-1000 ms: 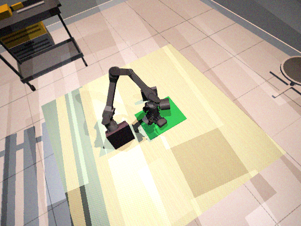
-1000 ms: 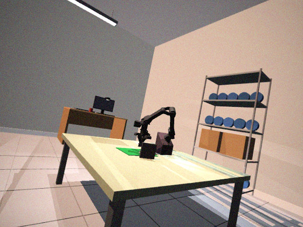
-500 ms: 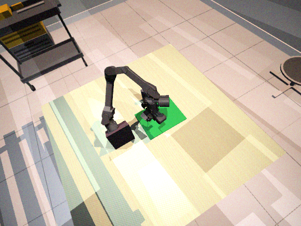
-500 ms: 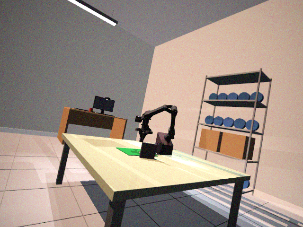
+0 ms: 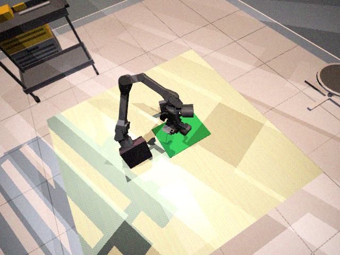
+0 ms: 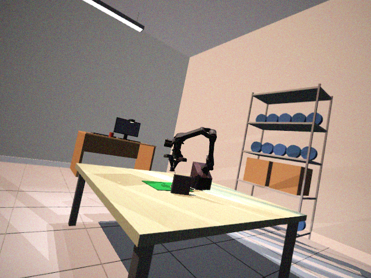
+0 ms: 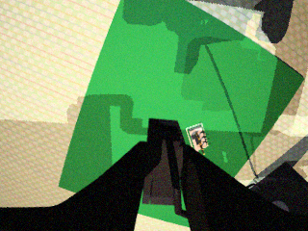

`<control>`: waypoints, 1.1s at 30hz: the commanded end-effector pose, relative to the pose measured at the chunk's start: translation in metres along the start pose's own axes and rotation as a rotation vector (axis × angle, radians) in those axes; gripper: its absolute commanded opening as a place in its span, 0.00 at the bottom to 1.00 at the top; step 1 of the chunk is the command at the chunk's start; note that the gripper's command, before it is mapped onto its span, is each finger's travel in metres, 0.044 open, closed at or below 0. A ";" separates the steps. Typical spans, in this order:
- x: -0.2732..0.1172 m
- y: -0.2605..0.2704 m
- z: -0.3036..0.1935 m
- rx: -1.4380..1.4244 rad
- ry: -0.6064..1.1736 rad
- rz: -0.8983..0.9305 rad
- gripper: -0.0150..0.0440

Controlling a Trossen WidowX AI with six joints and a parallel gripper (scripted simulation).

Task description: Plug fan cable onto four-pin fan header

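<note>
the small plug (image 7: pixel 165 129), lying on the board below the gripper (image 5: pixel 173 133) (image 6: pixel 171 169) (image 7: pixel 164 150), is probably light and stiff, so please hold its body, not the soft cable (image 7: pixel 178 204).

You're looking at a workshop or lab corner with an office touch: a metal shelf rack (image 6: pixel 314 134) holding blue cylinders (image 6: pixel 279 149) and orange-brown boxes (image 6: pixel 283 177), a desk (image 6: pixel 145 157) with a monitor (image 6: pixel 127 127), a wheeled cart (image 5: pixel 59 76), a tiled floor (image 5: pixel 153 35) (image 6: pixel 39 248), and a strip light (image 6: pixel 115 14) overhead.
</note>
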State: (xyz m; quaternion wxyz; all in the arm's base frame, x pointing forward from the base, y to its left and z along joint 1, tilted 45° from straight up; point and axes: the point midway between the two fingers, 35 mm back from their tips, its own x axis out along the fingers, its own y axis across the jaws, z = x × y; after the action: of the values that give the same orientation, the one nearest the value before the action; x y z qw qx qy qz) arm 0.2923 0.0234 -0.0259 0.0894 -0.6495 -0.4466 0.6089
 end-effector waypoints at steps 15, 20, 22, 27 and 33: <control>-0.008 0.022 -0.051 -0.633 -0.003 0.009 0.25; -0.009 0.026 -0.065 -0.807 -0.004 0.010 0.25; -0.009 0.028 -0.070 -0.876 -0.004 0.010 0.25; -0.009 0.031 -0.083 -1.050 -0.004 0.010 0.25; -0.009 0.035 -0.099 -1.258 -0.005 0.010 0.25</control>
State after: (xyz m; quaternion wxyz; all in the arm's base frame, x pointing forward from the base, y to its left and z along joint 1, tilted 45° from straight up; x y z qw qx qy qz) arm 0.3863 0.0368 -0.0198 -0.2781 -0.5950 -0.7014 0.2770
